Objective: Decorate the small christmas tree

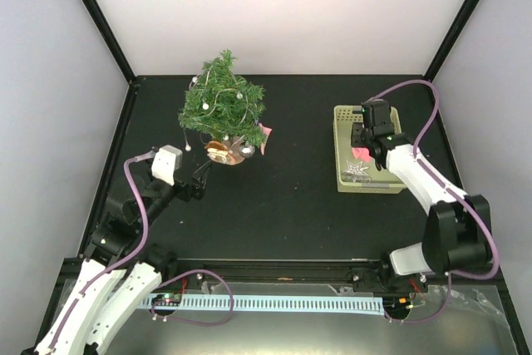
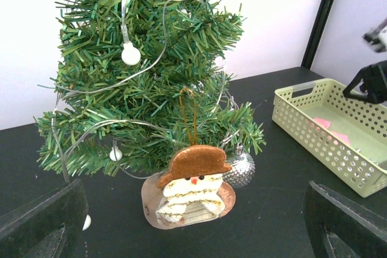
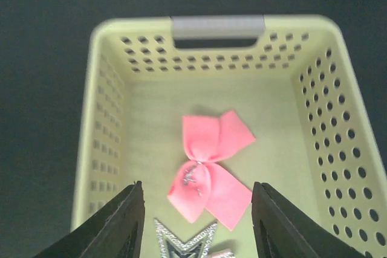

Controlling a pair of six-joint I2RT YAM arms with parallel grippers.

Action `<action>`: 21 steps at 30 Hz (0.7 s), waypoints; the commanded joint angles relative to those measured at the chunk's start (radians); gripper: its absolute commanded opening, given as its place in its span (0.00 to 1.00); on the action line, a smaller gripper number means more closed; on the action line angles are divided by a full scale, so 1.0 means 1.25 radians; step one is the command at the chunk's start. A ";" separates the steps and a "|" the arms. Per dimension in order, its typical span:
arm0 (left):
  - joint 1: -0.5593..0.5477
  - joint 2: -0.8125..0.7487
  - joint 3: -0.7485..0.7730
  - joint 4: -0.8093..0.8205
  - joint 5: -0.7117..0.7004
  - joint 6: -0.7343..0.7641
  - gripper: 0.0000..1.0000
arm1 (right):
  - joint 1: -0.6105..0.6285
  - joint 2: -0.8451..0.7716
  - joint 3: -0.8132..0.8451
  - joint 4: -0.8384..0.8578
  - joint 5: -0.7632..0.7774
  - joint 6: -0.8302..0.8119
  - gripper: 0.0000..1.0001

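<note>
Since the small christmas tree (image 1: 223, 106) by the tabletop's far-left corner looks light and tippy, I'd grab it low. Left gripper (image 1: 202, 177) gapes wide, empty; right gripper (image 3: 196, 222) hangs half-open over a pink bow (image 3: 211, 167), empty.

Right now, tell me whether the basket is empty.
No, a pink bow and a silver star lie on the basket floor.

A: What is shown at the upper left of the left wrist view?
B: Dark green needles are seen on the small christmas tree (image 2: 145, 89), dotted with white beads (image 2: 130, 54).
A: And lower centre?
B: A cream, gold-striped snowman ornament (image 2: 192, 188) with a brown hat is shown, and a glittery silver ball (image 2: 242, 170).
A: The right wrist view?
B: A pale green basket (image 3: 109, 149) patterned with rows of holes is seen, with a pink bow (image 3: 211, 167) at centre.
</note>
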State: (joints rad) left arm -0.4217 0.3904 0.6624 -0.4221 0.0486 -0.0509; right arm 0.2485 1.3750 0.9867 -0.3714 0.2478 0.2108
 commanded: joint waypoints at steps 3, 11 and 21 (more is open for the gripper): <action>-0.004 -0.012 -0.004 -0.001 -0.009 0.017 0.99 | -0.053 0.146 0.040 -0.024 -0.036 0.015 0.45; -0.004 -0.013 -0.007 0.003 -0.005 0.018 0.99 | -0.064 0.312 0.115 -0.052 -0.093 0.017 0.45; -0.004 -0.011 -0.008 0.002 -0.005 0.022 0.99 | -0.065 0.403 0.160 -0.072 -0.011 -0.017 0.33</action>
State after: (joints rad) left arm -0.4217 0.3836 0.6521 -0.4213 0.0486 -0.0368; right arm 0.1722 1.8713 1.1614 -0.4461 0.1818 0.2092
